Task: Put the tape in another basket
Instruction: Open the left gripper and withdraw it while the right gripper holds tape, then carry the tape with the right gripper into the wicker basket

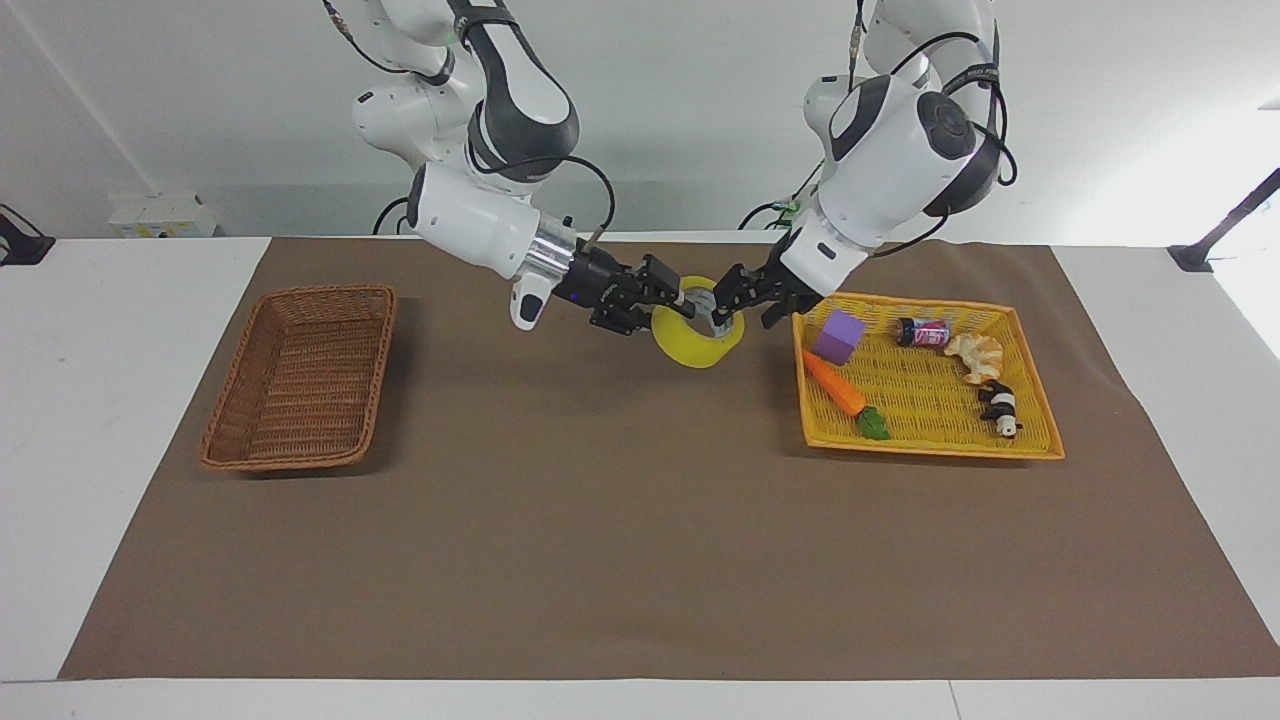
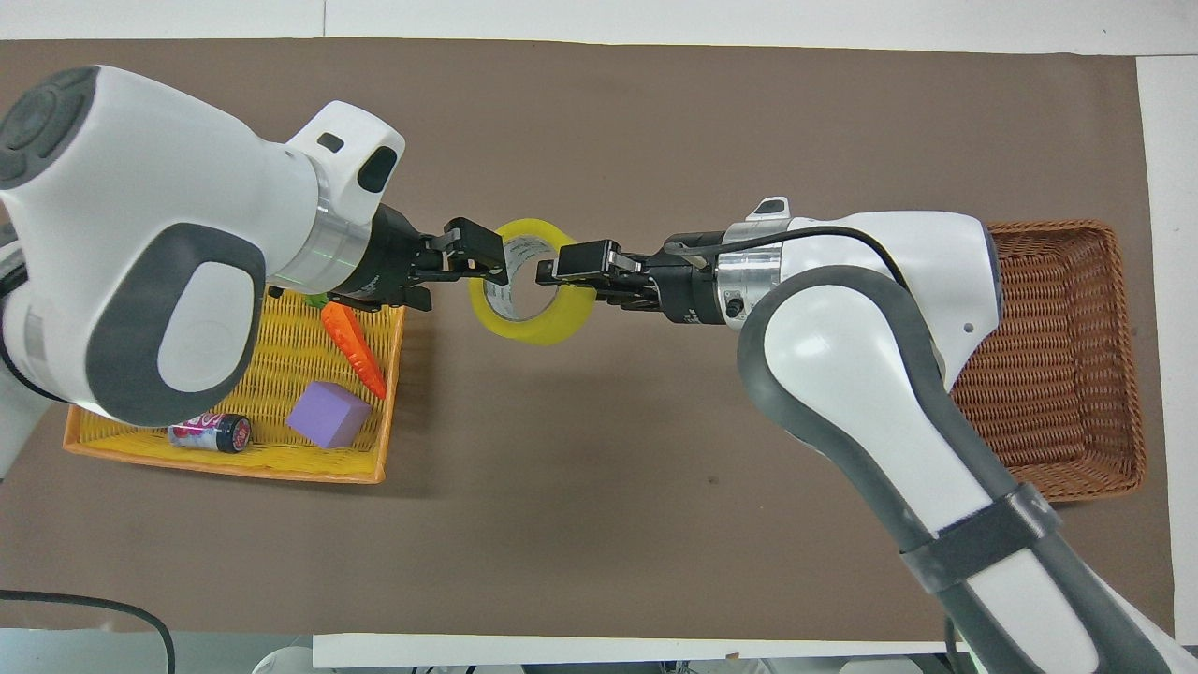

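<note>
Tape, a wide translucent yellow roll with white core [image 1: 697,337] [image 2: 532,294], hangs over the bench's brown mat [image 1: 640,520] between both baskets. Right gripper [image 1: 668,300] [image 2: 564,272] is clamped on its rim. Left gripper [image 1: 727,308] [image 2: 479,264] stands spread beside the roll. Dark brown wicker basket [image 1: 300,375] [image 2: 1058,365] sits toward the right arm's end.

No text reads clearly (can label illegible).

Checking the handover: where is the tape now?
The tape hangs over the mat between the two baskets, gripped by the right tool, with the left tool at its rim.
</note>
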`<state>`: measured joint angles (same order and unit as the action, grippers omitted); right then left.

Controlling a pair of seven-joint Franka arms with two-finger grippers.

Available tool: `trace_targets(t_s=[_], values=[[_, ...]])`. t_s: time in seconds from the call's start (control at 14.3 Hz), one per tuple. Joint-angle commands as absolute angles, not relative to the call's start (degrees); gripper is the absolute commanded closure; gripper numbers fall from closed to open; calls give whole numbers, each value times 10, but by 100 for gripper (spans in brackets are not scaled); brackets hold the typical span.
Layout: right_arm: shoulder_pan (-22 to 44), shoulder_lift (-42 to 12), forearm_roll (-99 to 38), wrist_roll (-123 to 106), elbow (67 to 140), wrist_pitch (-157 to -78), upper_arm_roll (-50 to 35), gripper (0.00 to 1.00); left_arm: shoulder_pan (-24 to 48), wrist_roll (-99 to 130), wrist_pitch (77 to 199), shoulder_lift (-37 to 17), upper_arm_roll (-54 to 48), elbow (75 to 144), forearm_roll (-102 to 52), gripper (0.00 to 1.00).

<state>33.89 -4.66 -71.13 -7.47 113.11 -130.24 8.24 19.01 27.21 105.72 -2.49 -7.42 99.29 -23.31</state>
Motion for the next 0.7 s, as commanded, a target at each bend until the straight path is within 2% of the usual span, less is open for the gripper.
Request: trace_targets(t_s=[0.0, 0.21, 0.63], values=[[291, -25, -708, -83, 1138, -1254, 84, 100, 136, 275, 976, -11, -75, 947, -202, 4], [197, -18, -703, -138, 1139, -1152, 85, 100, 77, 252, 963, -4, -76, 952, -119, 2], [-22, -17, -572, -236, 1130, -949, 86, 100, -52, 77, 944, 2, -75, 962, -57, 2]])
